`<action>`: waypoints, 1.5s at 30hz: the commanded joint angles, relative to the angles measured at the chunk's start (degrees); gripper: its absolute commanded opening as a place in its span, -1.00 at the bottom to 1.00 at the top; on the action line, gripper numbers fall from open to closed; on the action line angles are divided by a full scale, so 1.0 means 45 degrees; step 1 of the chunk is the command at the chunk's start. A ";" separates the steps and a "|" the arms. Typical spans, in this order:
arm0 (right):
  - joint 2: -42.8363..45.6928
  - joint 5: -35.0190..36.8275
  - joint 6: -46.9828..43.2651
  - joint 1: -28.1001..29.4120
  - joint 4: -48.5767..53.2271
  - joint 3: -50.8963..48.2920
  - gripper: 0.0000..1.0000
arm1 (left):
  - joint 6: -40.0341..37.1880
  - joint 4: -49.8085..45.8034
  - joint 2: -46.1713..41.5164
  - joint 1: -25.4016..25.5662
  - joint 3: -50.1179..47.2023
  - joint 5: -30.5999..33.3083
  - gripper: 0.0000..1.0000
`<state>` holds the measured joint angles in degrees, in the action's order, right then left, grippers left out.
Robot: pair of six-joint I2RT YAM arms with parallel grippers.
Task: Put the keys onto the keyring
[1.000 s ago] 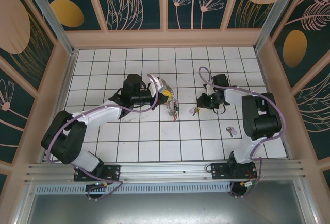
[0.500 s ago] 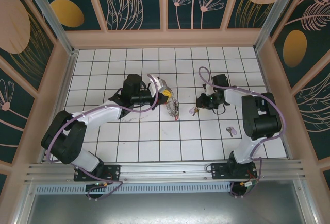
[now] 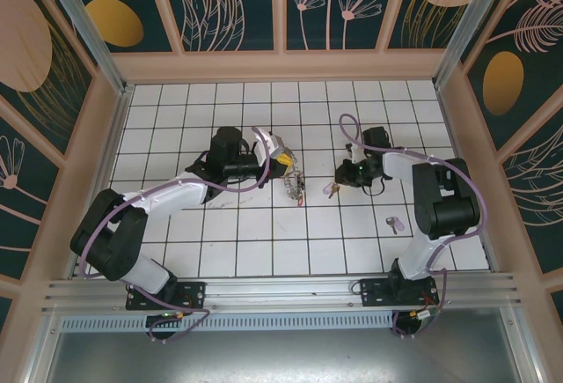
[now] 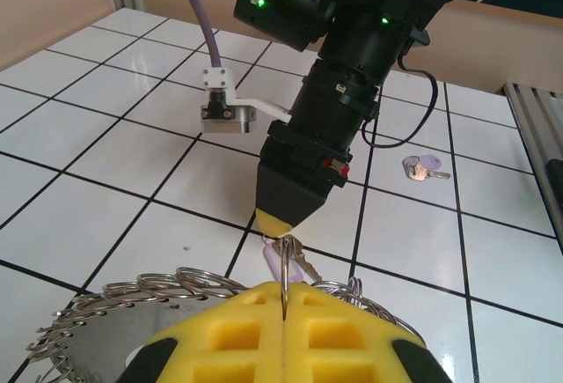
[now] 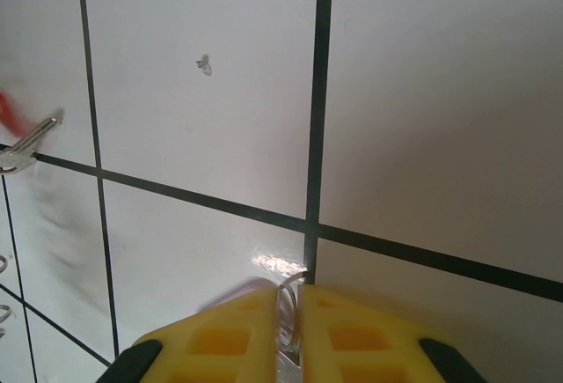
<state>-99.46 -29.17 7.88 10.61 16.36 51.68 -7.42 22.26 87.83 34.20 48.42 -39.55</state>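
My left gripper (image 4: 284, 291) is shut on the keyring (image 4: 284, 268), a thin grey ring pinched upright between the yellow pads. Several small split rings (image 4: 145, 288) hang on it just above the tiles. In the top view the left gripper (image 3: 288, 165) holds the keyring (image 3: 296, 186) at mid-table. My right gripper (image 4: 281, 217) stands right in front of it, tip down on the floor. The right gripper (image 5: 296, 300) is part open around a key (image 4: 283, 257) with a pale purple head; its small silvery ring shows between the pads. A red-headed key (image 5: 21, 149) lies to the left.
Another key with a pale purple head (image 3: 393, 223) (image 4: 423, 168) lies loose on the white tiles to the right, also seen behind the right arm. Wooden walls (image 3: 281, 66) ring the tiled floor. An aluminium rail (image 3: 281, 290) runs along the near edge.
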 commanded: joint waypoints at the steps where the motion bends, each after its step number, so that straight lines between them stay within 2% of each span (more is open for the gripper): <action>1: 0.0211 -0.0081 0.0123 0.0104 0.0125 -0.0069 -0.75 | -0.0148 0.0383 0.0131 0.0060 0.0532 -0.0347 -1.00; 45: -0.0300 -0.0120 0.0179 0.0197 -0.0217 -0.0068 -0.75 | -0.0159 0.0346 0.0262 0.0059 0.0518 -0.0356 -1.00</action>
<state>-99.94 -29.19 8.05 11.14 16.03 51.68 -7.42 22.28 88.71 34.20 48.45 -39.94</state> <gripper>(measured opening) 0.124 0.065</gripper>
